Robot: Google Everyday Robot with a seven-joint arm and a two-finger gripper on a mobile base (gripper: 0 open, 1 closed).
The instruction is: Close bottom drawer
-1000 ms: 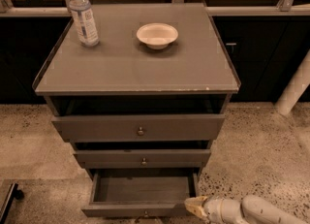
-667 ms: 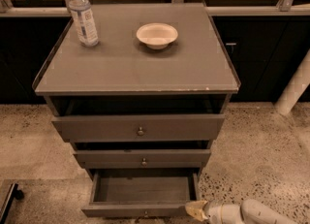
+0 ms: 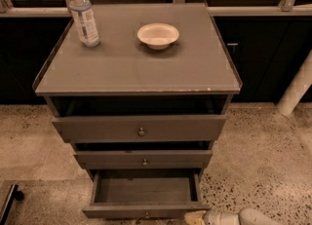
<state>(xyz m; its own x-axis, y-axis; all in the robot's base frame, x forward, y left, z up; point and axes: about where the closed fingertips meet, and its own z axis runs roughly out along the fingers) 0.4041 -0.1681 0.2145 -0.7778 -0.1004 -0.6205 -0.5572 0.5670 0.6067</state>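
Gripper (image 3: 195, 216) low, touching or just off right end of bottom drawer (image 3: 126, 211) front; grip state I cannot tell. Drawer open; I'd push straight toward cabinet (image 3: 136, 70).

one camera for you, high and close, facing down the cabinet (image 3: 136, 68) front; gripper (image 3: 195, 216) low at five o'clock, beside the bottom drawer (image 3: 141, 212).

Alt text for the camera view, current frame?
The bottom drawer of a grey-brown three-drawer cabinet is pulled out and looks empty; the robot's gripper sits low at the right end of its front panel. On top stand a water bottle, back left, and a white bowl near the middle back.
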